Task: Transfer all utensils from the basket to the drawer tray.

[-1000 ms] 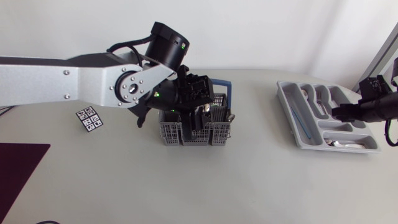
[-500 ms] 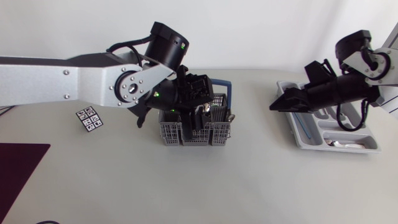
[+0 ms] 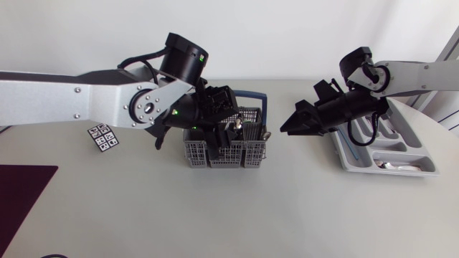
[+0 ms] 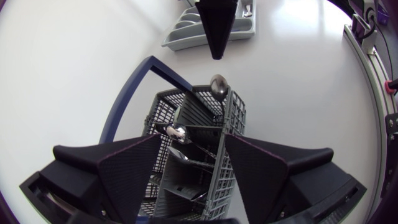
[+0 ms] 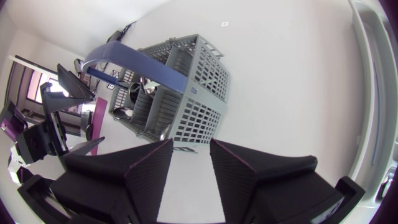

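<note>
head view, change: right arm has swung off the tray (image 3: 391, 172) and out toward the basket (image 3: 226, 159) within the last sec; right gripper (image 3: 287, 127) now over bare table btwn the two, nearer the basket, tip aimed at it
left arm: barely moved, small wrist shift only; left gripper (image 4: 193, 142) still hangs over the basket
left tool: fingers spread wide, astride the middle cells, nothing pinched; can't tell if tips are below the rim
right tool: narrow gap btwn fingers, table showing thru, carrying nothing
utensils (image 4: 180, 132): several still in the basket, bowls up; one spoon (image 4: 217, 83) stands in the end cell on the tray side
tray load: a few utensils already lying in its compartments; rest part hidden by the right arm
basket handle (image 5: 124, 59): blue, raised, arching beside the cells
meaning: reads as right arm coming back empty for another pick; task judged mid-way, basket not yet cleared
next: prob one gripper lowers onto a single utensil & closes on it
risk: both grippers converging on one small basket w/ the left already on top of it; crowding likely unless one yields
</note>
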